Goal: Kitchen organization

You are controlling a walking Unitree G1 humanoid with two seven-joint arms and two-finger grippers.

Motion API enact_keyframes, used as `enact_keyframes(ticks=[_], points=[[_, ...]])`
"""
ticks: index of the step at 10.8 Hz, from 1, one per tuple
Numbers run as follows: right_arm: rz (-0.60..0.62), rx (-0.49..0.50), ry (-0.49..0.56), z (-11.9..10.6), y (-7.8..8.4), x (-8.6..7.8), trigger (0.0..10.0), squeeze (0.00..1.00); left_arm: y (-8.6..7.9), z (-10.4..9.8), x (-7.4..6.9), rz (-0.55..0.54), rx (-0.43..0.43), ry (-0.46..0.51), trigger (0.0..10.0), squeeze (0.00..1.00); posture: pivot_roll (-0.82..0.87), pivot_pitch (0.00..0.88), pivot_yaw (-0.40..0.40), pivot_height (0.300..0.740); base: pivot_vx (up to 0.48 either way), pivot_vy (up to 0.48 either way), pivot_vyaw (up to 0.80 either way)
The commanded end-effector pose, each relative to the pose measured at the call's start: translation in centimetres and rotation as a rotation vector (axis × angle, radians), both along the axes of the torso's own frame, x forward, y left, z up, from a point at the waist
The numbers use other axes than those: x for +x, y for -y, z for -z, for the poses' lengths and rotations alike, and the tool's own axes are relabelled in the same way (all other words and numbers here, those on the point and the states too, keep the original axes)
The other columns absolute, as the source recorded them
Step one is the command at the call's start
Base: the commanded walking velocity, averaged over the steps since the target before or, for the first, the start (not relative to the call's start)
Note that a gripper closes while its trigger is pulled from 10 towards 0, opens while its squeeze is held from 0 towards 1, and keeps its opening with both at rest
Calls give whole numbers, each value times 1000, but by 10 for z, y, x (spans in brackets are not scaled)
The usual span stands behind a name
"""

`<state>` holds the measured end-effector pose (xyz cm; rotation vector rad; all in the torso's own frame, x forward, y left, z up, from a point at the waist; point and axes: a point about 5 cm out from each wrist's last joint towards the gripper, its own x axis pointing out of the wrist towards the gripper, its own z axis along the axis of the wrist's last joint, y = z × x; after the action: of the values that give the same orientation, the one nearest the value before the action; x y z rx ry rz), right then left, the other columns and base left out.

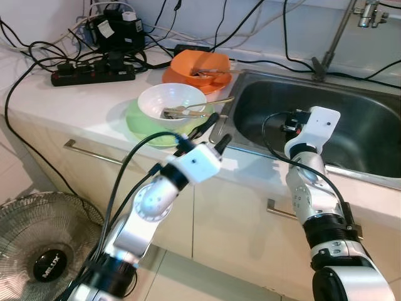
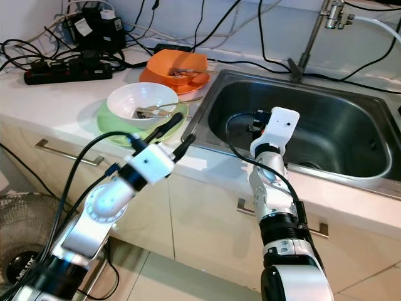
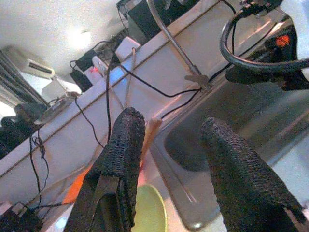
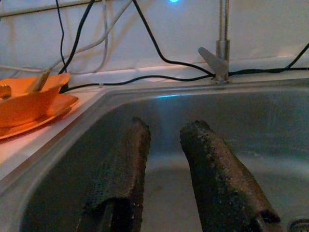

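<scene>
Counts: 2 bowls – 1 white bowl (image 1: 171, 100), 1 orange bowl (image 1: 199, 66). 2 plates – green plate (image 1: 139, 122) under the white one, orange plate (image 1: 172, 78) under the other. 1 sink (image 1: 351, 119), 1 faucet (image 1: 366, 11). 1 power strip (image 1: 93, 73). 1 floor fan (image 1: 44, 241). 2 cabinet handles (image 1: 94, 152). Cutlery in both bowls, no. unclear.

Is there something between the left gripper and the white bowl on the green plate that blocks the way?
Nothing visible does. The left gripper hovers, fingers open, at the counter edge just beside the white bowl on the green plate. Cutlery lies in the bowl, its handle reaching toward the sink.
</scene>
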<state>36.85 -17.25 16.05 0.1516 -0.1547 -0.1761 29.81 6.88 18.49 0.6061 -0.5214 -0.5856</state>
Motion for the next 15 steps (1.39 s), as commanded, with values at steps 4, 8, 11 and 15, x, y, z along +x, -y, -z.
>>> enact_keyframes(ticks=[4,8,11,15], points=[[18,7,27,-7,1,2,10000,0,10,-5,23,-12,92,-10,10000,0,180,24,-17,740,0,0,0],[37,10,31,-7,4,1,10000,0,14,-4,34,-13,93,-46,10000,0,174,27,-8,740,0,0,0],[35,13,29,-6,2,0,10000,0,19,-12,40,-33,100,-19,10000,0,172,26,-3,740,0,0,0],[40,16,25,-5,3,0,10000,0,19,-14,50,-108,141,-3,10000,0,171,25,-3,740,0,0,0]])
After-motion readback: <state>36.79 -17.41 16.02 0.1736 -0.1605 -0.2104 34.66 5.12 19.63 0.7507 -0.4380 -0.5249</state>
